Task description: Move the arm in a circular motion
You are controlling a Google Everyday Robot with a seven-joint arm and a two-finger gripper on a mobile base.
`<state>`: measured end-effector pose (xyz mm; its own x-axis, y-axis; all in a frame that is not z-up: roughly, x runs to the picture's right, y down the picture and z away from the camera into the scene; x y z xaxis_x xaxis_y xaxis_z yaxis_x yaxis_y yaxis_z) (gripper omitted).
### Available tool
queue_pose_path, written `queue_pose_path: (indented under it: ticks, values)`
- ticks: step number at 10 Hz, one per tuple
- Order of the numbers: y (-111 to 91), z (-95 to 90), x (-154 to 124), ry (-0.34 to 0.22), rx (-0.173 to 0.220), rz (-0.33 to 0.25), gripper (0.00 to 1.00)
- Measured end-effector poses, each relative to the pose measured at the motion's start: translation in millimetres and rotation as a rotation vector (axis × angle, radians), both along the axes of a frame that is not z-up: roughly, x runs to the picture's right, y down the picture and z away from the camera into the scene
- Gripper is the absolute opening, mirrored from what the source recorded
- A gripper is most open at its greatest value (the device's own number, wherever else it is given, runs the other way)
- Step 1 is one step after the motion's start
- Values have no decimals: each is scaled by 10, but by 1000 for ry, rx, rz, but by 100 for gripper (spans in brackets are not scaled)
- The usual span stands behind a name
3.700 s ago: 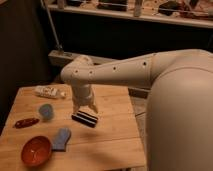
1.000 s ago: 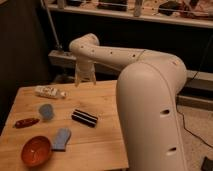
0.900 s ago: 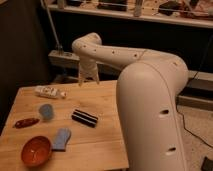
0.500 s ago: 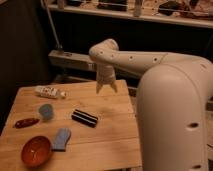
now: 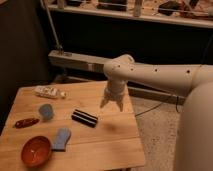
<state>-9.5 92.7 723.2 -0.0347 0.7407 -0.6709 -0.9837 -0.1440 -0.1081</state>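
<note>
The cream-white arm (image 5: 160,75) reaches in from the right, its thick tubular segment dotted with small dark holes and bending down at a rounded joint. At its end the small pale gripper (image 5: 112,104) hangs over the right part of the wooden table (image 5: 105,142), its fingers (image 5: 104,102) spread apart and pointing down with nothing between them. It hovers to the right of a dark striped block (image 5: 84,118) and does not touch it.
On the table lie a plastic bottle (image 5: 48,92) at the back left, a small grey-blue cup (image 5: 46,111), a red-brown oblong item (image 5: 26,122), an orange bowl (image 5: 36,150) and a blue sponge (image 5: 62,138). Dark shelving and a rail stand behind.
The arm has swept from over the striped block to the back of the table, rightward and then down and forward, so the gripper now hangs lower over the table's right side.
</note>
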Motion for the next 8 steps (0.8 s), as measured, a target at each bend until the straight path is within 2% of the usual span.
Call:
queue_pose_path:
  ticks: [1, 2, 4, 5, 6, 7, 8]
  values:
    - [4, -83, -253, -70, 15, -47, 65]
    - [-26, -154, -668, -177, 42, -154, 65]
    - [-108, -169, -1135, -289, 75, -284, 65]
    - [-256, -132, -1487, -359, 110, -367, 65]
    - [-455, -42, -1741, -397, 150, -423, 65]
    - [-593, 28, -1812, -402, 172, -443, 65]
    - [-984, 247, -1825, -378, 226, -479, 65]
